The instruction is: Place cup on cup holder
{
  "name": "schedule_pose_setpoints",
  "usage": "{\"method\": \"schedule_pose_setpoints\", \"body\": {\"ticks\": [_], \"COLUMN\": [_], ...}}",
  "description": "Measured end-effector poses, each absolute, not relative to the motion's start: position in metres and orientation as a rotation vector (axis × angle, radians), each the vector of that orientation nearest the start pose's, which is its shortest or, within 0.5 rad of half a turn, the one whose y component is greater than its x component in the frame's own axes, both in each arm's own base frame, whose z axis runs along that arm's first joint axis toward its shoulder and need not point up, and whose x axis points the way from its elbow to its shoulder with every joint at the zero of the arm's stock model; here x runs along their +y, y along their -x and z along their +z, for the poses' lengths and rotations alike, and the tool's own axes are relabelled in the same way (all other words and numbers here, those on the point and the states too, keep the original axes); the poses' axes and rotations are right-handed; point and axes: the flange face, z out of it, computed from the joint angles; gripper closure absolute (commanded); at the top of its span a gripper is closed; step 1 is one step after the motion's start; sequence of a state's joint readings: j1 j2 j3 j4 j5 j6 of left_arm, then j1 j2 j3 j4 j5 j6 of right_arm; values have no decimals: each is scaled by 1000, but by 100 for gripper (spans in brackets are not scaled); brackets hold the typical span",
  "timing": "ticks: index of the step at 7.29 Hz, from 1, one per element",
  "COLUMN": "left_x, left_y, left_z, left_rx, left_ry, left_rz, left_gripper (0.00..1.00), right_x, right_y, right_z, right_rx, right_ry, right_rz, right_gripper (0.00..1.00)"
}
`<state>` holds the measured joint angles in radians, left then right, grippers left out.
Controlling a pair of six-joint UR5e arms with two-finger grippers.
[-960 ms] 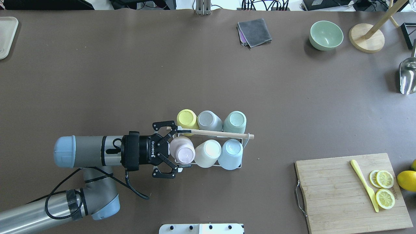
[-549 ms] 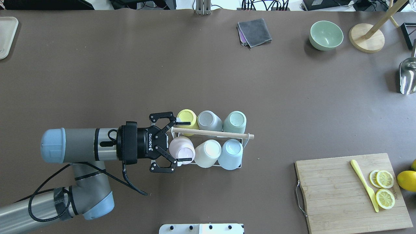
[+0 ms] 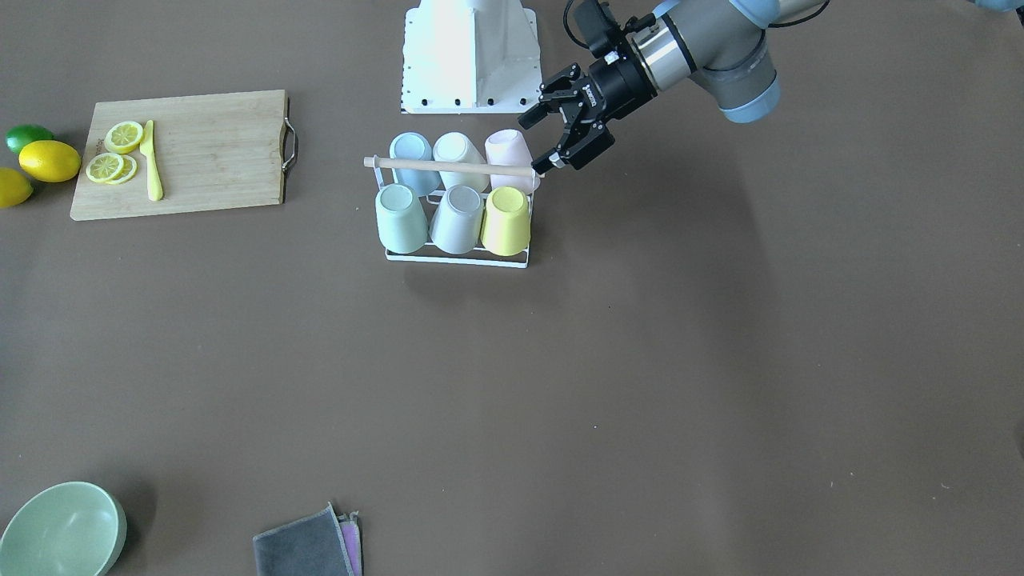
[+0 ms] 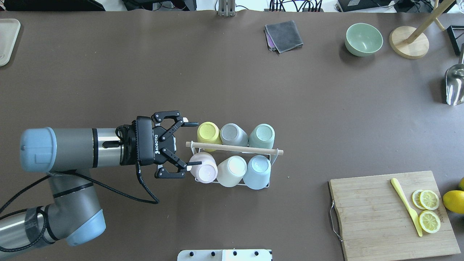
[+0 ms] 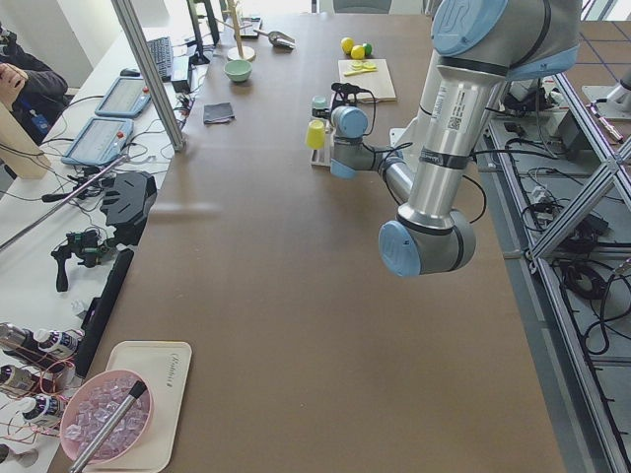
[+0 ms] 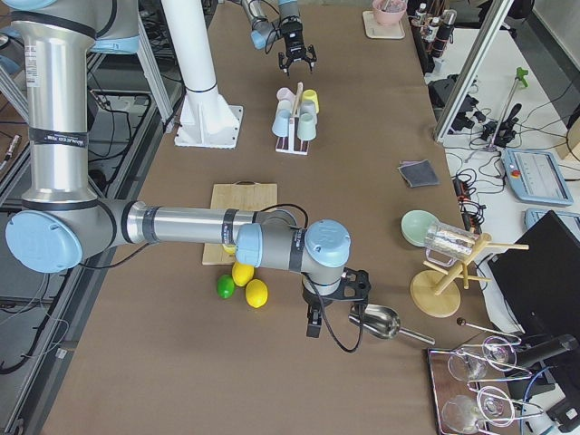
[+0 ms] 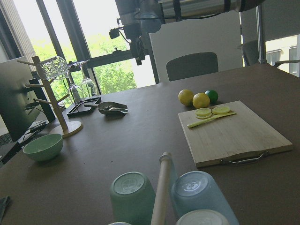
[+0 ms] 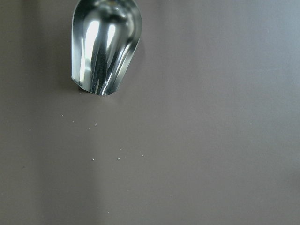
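The cup holder (image 4: 235, 148) is a white wire rack with a wooden dowel handle, at mid table; it also shows in the front view (image 3: 448, 166). Six cups stand upside down on it: yellow (image 4: 208, 131), grey (image 4: 233, 134) and green (image 4: 261, 135) behind, pink (image 4: 203, 168), cream (image 4: 232, 171) and light blue (image 4: 257, 172) in front. My left gripper (image 4: 193, 144) is open and empty, just left of the rack's end, its fingertips apart from the pink cup (image 3: 510, 150). My right gripper shows only in the right side view (image 6: 314, 319), beside a metal scoop; it is open and empty.
A cutting board (image 4: 377, 217) with lemon slices and a yellow knife lies at the front right, a lemon (image 4: 454, 201) beside it. A green bowl (image 4: 363, 39), a grey cloth (image 4: 283, 35), a wooden stand (image 4: 409, 41) and the metal scoop (image 4: 455, 85) are at the back right.
My left gripper, open throughout, has drawn back to the left from around the pink cup and shifted toward the far side. The pink cup stays on the rack.
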<state>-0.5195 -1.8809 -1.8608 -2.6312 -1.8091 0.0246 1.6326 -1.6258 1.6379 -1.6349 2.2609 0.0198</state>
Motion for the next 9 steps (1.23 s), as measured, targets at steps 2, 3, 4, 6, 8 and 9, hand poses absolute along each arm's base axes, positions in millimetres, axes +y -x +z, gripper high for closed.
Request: {"method": "schedule_pose_setpoints", "body": {"ticks": [2, 3, 4, 6, 8, 9], "left_x": [-397, -414, -429, -456, -485, -500], "left_y": [-399, -388, -379, -354, -297, -257], "left_z": [245, 253, 267, 301, 345, 380], "left_rx": [863, 783, 703, 552, 516, 594], "left_ry": [-1214, -1096, -962, -683, -484, -370], "left_rz": [991, 978, 965, 917, 804, 713], "left_gripper": [2, 2, 2, 2, 2, 2], "right_x": [-458, -455, -449, -446, -453, -455], "right_y": [-98, -99, -100, -101, -95, -93], "right_z": [666, 667, 666, 657, 652, 650], "right_rx": [-678, -682, -696, -709, -706, -706], "right_ry": [35, 41, 50, 43, 34, 34], "right_rz": [93, 97, 107, 110, 95, 93], "right_gripper": [0, 0, 0, 0, 0, 0]}}
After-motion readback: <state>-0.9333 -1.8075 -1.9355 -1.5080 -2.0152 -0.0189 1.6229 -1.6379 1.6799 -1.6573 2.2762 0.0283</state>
